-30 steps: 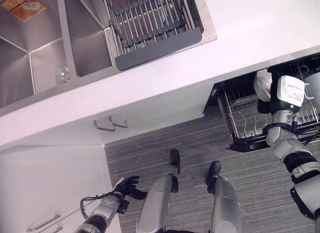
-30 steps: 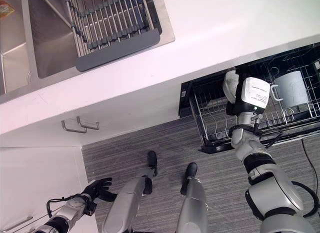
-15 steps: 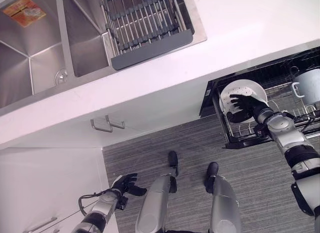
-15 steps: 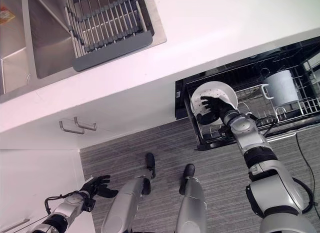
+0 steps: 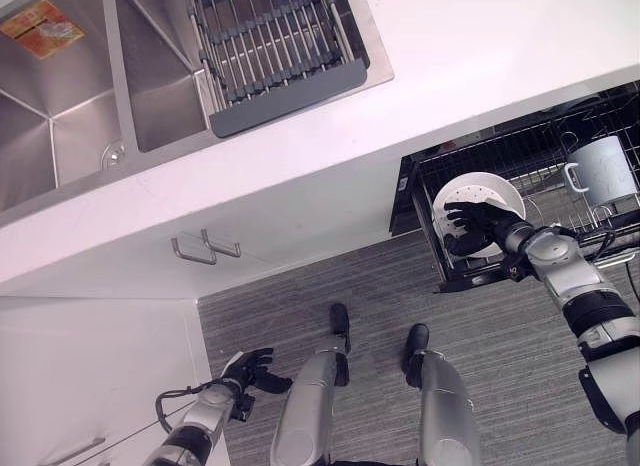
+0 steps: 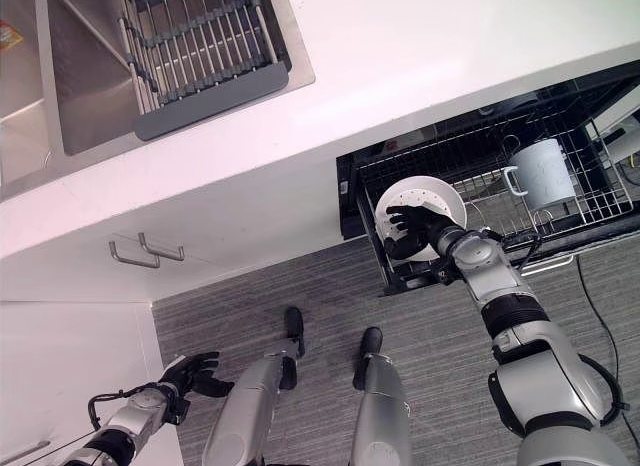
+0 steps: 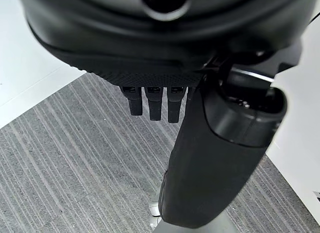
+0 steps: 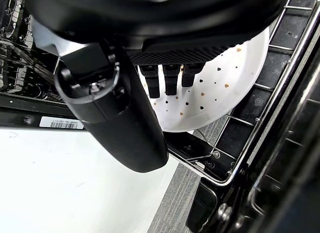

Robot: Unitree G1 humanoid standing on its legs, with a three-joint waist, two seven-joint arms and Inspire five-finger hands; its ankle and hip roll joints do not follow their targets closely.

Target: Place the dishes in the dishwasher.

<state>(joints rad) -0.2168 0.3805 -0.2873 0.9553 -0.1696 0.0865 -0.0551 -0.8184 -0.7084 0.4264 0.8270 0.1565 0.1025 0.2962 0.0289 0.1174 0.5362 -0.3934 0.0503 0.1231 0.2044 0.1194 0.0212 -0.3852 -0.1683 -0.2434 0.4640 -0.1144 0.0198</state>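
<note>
A white counter (image 5: 450, 76) is running across the head views, with a grey striped floor (image 5: 340, 276) lying below it. A steel double sink (image 5: 70, 96) is sitting at the counter's far left end, and a dark drying rack (image 5: 270, 41) of ribs is spanning the sink's right basin. White cabinet fronts under the counter are carrying two metal handles (image 5: 205, 249) side by side.

Under the counter's right end a dishwasher rack (image 6: 480, 176) of wire is standing pulled out over the floor. A white mug (image 5: 603, 170) is sitting toward the rack's right side, well apart from the plate.

The right arm is reaching from the lower right up into the rack's left end. The right hand (image 5: 478, 224) is hovering open over a white plate (image 5: 478, 193) with small dark speckles; the fingers are spreading over its face. The plate is lying nearly flat at the rack's left front corner, its lower rim down among the wires, as the right wrist view is showing.

The left arm is hanging low beside the white cabinet at the lower left. The left hand (image 5: 250, 369) is hovering over the floor with fingers loosely extended, holding nothing.
</note>
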